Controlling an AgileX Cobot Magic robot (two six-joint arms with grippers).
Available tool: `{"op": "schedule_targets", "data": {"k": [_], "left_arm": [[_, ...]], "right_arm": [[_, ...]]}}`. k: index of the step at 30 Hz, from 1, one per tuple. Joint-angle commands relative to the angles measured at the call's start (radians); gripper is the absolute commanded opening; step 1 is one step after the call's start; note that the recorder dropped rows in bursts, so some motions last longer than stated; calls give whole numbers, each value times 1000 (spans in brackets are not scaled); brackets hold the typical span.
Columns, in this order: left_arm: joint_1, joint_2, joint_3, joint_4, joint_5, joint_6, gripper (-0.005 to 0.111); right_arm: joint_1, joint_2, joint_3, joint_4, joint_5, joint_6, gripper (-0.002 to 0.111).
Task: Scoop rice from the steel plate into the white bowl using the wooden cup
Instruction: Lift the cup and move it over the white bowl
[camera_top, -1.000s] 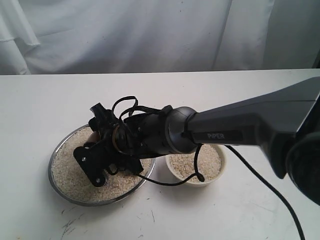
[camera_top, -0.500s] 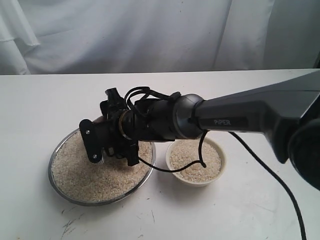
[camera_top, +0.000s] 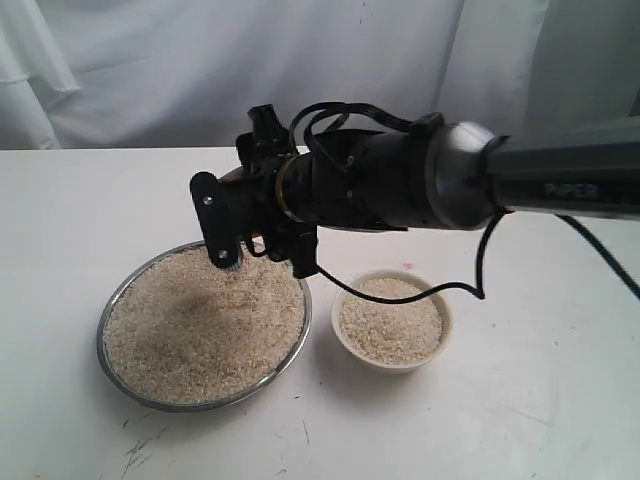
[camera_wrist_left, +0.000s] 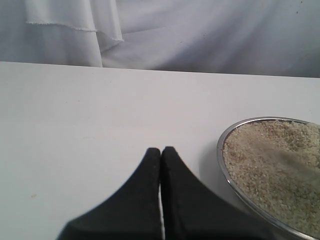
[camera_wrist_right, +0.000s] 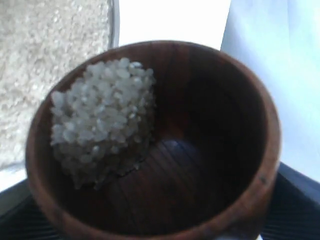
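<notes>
My right gripper hangs above the back edge of the steel plate, shut on the wooden cup. In the exterior view the cup is almost wholly hidden by the fingers. The right wrist view looks into its dark inside, where a small heap of rice lies against one side. More rice fills the plate. The white bowl stands just right of the plate, with rice in it. My left gripper is shut and empty, high over the table beside the plate's rim.
The white table runs back to a white cloth backdrop. The right arm's dark body and its cable stretch above the bowl. A few scuff marks lie near the front edge.
The right gripper has risen out of the plate's rice with the cup and moved back and to the right. The rice it covered now shows.
</notes>
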Motion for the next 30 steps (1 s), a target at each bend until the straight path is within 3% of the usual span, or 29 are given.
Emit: {"op": "schedule_targets", "data": {"k": [1,13,30], "left_arm": [[-3,-4,5,0,-6,0,0],[-3,-4,5,0,-6,0,0],[-3,-4,5,0,-6,0,0]], "right_arm": [[-42,-105,107,-43,23,11,0],[-140,-286,336,-171,72,15,0],[-127,-307,476,-456,204,7,0]]}}
